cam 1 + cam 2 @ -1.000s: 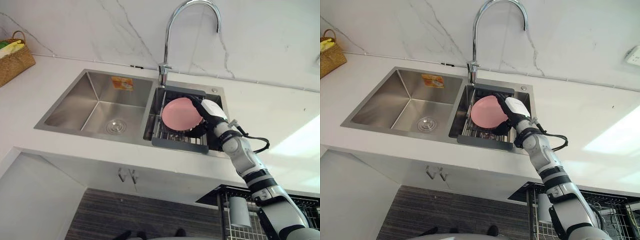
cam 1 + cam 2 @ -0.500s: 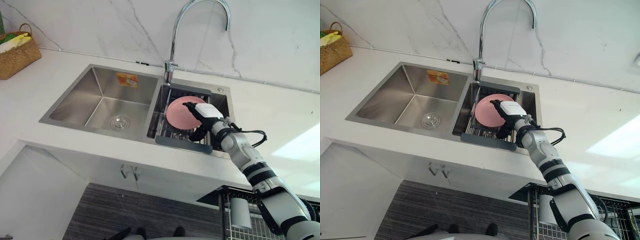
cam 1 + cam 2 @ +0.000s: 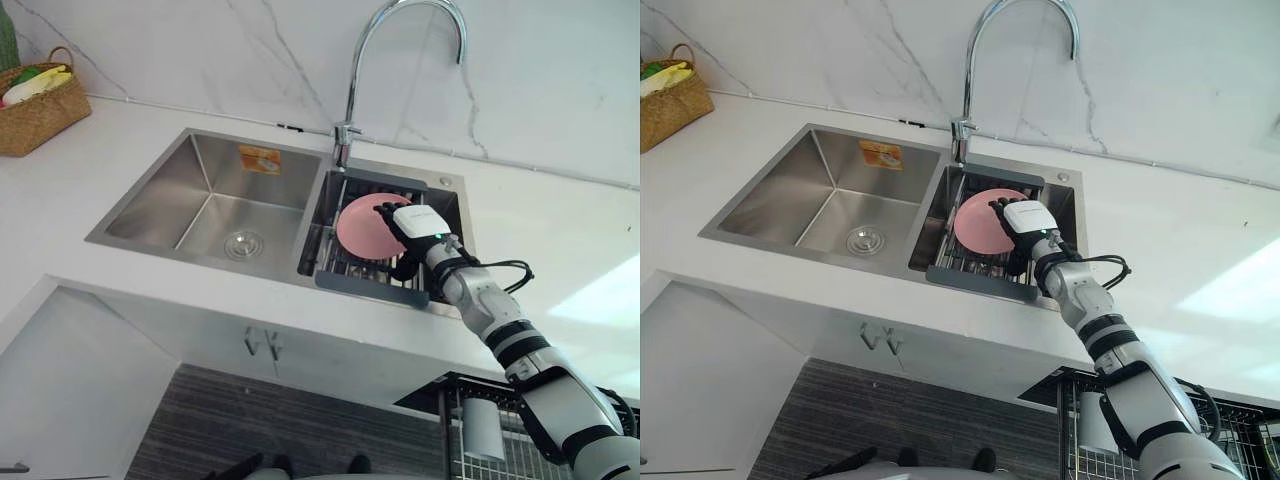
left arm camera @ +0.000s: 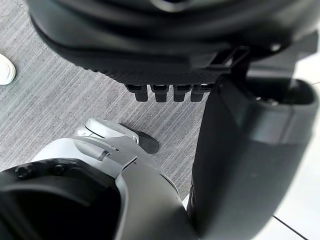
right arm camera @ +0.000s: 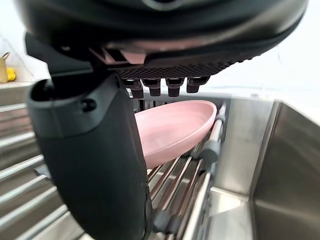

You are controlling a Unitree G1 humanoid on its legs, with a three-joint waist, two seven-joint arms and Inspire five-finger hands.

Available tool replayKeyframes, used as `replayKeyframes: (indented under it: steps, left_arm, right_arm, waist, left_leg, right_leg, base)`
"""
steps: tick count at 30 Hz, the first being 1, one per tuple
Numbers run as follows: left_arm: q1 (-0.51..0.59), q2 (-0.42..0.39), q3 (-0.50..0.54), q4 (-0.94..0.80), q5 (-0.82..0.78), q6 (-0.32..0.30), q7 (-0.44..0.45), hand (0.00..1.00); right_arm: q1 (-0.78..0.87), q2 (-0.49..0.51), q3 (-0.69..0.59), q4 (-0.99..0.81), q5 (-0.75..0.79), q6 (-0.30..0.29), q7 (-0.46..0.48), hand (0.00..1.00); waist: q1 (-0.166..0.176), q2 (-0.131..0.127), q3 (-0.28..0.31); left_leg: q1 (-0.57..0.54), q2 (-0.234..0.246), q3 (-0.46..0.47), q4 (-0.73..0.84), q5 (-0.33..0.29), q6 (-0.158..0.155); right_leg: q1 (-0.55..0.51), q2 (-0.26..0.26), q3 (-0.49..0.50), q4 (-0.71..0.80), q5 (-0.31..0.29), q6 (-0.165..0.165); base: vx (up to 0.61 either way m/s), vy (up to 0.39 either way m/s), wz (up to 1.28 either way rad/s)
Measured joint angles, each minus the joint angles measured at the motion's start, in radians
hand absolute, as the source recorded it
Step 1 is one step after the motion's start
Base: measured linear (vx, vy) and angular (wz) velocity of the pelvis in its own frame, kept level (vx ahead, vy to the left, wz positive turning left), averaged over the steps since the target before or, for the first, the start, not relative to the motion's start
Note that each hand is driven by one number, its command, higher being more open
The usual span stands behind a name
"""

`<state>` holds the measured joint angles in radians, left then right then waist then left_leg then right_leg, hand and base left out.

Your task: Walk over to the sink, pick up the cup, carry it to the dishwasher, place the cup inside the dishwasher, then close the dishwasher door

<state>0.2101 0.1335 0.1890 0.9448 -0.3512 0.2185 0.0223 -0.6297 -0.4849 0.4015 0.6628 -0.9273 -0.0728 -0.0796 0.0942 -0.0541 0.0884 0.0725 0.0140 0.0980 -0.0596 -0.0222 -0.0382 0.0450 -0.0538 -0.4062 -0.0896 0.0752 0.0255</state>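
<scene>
The shallow pink dish point(image 3: 360, 228) leans on the slatted steel rack point(image 3: 365, 282), rim raised toward the right hand point(image 3: 418, 222), whose straight fingers and spread thumb (nothing clamped yet) can straddle it.

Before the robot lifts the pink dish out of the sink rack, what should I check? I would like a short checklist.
1. Right hand at the target: ok, it is at the pink dish leaning in the drain rack.
2. Grip closed: not ok, its fingers look straight, not curled round the dish.
3. Object matches the task: ok, it is the shallow pink dish to be lifted.
4. Lift path: ok, the faucet stands behind the rack, apart from the hand.
5. Left hand free: ok, it holds nothing.
</scene>
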Motion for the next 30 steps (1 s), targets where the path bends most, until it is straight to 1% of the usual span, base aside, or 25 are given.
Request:
replayKeyframes:
  steps: [5, 12, 14, 20, 22, 24, 26, 30]
  left_arm:
    - [0.000, 0.004, -0.001, -0.003, 0.000, 0.012, -0.009, 1.00]
    - [-0.012, 0.012, -0.001, -0.003, 0.036, 0.024, -0.028, 1.00]
    - [-0.012, 0.013, -0.001, -0.002, 0.025, 0.031, -0.027, 1.00]
    - [-0.014, 0.015, 0.001, 0.003, -0.008, 0.041, -0.024, 1.00]
    - [-0.014, 0.016, 0.002, 0.003, -0.010, 0.041, -0.025, 1.00]
    - [-0.015, 0.022, 0.002, 0.004, -0.040, 0.060, -0.031, 1.00]
    - [-0.015, 0.023, 0.005, 0.007, -0.066, 0.077, -0.035, 1.00]
    - [-0.015, 0.024, 0.010, 0.011, -0.074, 0.080, -0.053, 1.00]
  right_arm:
    - [0.000, 0.000, 0.036, 0.001, -0.060, -0.033, -0.076, 1.00]
    - [0.000, 0.002, 0.053, 0.001, -0.097, -0.042, -0.087, 1.00]
    - [0.000, 0.002, 0.076, 0.002, -0.097, -0.044, -0.105, 1.00]
    - [0.000, 0.002, 0.081, 0.031, -0.099, -0.051, -0.177, 1.00]
    - [0.005, 0.001, 0.081, 0.037, -0.099, -0.073, -0.202, 1.00]
    - [0.011, 0.001, 0.081, 0.037, -0.099, -0.083, -0.212, 1.00]
    - [0.012, -0.001, 0.081, 0.037, -0.099, -0.083, -0.216, 1.00]
    - [0.018, -0.001, 0.081, 0.037, -0.099, -0.062, -0.230, 1.00]
  waist:
    - [0.000, 0.001, 0.001]
    - [0.005, 0.002, 0.003]
    - [0.005, 0.002, 0.003]
    - [0.012, 0.002, 0.004]
    - [0.012, 0.001, 0.004]
    - [0.012, 0.001, 0.004]
    - [0.012, 0.001, 0.004]
    - [0.013, 0.001, 0.004]
  left_leg:
    - [0.000, 0.001, 0.000, 0.000, 0.000, 0.000]
    - [0.001, 0.002, 0.010, 0.004, 0.000, -0.001]
    - [0.002, 0.004, 0.015, 0.005, -0.001, -0.001]
    - [0.002, 0.004, 0.014, 0.007, -0.001, -0.001]
    - [0.001, 0.004, 0.014, 0.007, -0.001, -0.001]
    - [0.001, 0.004, 0.014, 0.007, -0.001, -0.001]
    - [0.001, 0.004, 0.014, 0.007, -0.001, -0.001]
    - [0.001, 0.004, 0.012, 0.007, -0.001, -0.001]
  right_leg:
    - [0.000, 0.000, -0.001, 0.000, 0.000, 0.000]
    - [0.000, 0.001, 0.003, 0.000, -0.001, 0.000]
    - [0.000, 0.002, 0.004, 0.000, -0.001, -0.001]
    - [0.001, 0.002, 0.001, 0.000, -0.002, -0.001]
    - [0.001, 0.002, 0.000, 0.000, -0.002, -0.002]
    - [0.001, 0.002, 0.000, 0.000, -0.003, -0.003]
    - [0.001, 0.002, -0.001, 0.000, -0.003, -0.003]
    - [0.002, 0.002, -0.003, 0.000, -0.003, -0.003]
  base:
    - [0.00, 0.000, 0.00]
    - [0.00, 0.000, -0.03]
    - [0.00, 0.000, -0.06]
    - [0.00, 0.000, -0.01]
    - [0.00, 0.000, 0.00]
    - [0.00, 0.000, 0.00]
    - [0.00, 0.000, 0.00]
    - [0.00, 0.000, 0.00]
